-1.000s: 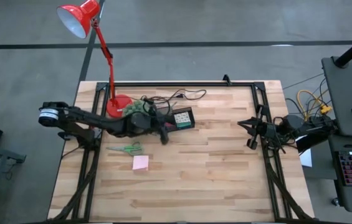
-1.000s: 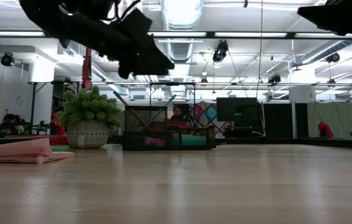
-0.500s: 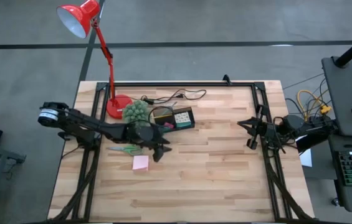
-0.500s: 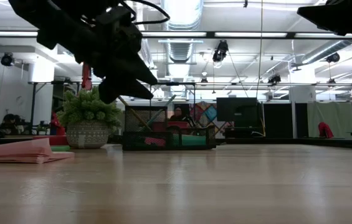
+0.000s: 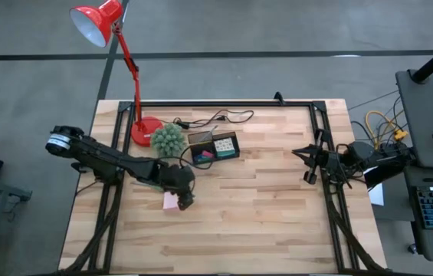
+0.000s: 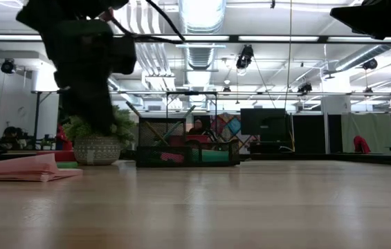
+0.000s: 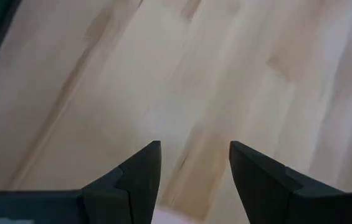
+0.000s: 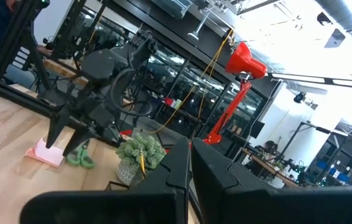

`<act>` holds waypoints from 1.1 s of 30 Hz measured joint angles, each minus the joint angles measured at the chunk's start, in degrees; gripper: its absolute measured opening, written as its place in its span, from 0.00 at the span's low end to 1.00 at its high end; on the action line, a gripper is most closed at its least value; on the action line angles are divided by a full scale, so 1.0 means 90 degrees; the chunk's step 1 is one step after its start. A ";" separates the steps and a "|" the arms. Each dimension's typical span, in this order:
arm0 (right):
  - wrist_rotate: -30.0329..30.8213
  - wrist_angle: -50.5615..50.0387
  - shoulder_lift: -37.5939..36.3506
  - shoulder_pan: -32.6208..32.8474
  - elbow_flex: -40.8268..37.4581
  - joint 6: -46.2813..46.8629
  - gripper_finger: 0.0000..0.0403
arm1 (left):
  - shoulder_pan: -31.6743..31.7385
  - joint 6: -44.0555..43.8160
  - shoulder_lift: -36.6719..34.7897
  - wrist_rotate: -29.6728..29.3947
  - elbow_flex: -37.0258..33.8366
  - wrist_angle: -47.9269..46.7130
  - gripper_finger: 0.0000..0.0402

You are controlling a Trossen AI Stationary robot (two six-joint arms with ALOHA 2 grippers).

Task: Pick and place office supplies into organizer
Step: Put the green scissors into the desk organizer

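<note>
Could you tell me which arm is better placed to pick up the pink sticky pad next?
The left. Its tool hangs open right over the pink sticky pad, fingers apart above the wood. The right tool waits shut at the table's far right edge, well away from the pad.

i see open bare wood across the near half and the right half of the table (image 5: 262,215); a gripper can pass there freely. the far-left corner is crowded: lamp base (image 5: 144,130), spiky plant (image 5: 168,139), organizer (image 5: 214,146) and a black cable (image 5: 216,119) sit close together. the left gripper (image 5: 185,201), fingers parted, hangs over the pink pad (image 5: 172,201), with its arm blocking the way to the scissors, which are mostly hidden. the right gripper (image 5: 308,164) waits at the right edge, clear of the centre.
</note>
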 joint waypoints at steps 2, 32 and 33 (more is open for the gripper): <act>0.0000 0.0000 0.0000 0.0000 0.0000 0.0002 0.02 | -0.0043 0.0000 0.0000 0.0002 0.0198 -0.0624 0.44; 0.0000 0.0002 0.0000 0.0000 0.0000 -0.0002 0.02 | -0.0064 -0.1083 0.0965 -0.0087 0.0483 -0.3053 0.44; 0.0000 0.0001 0.0000 0.0000 0.0000 -0.0001 0.02 | -0.0064 -0.1014 0.0997 -0.0080 0.0483 -0.3047 0.44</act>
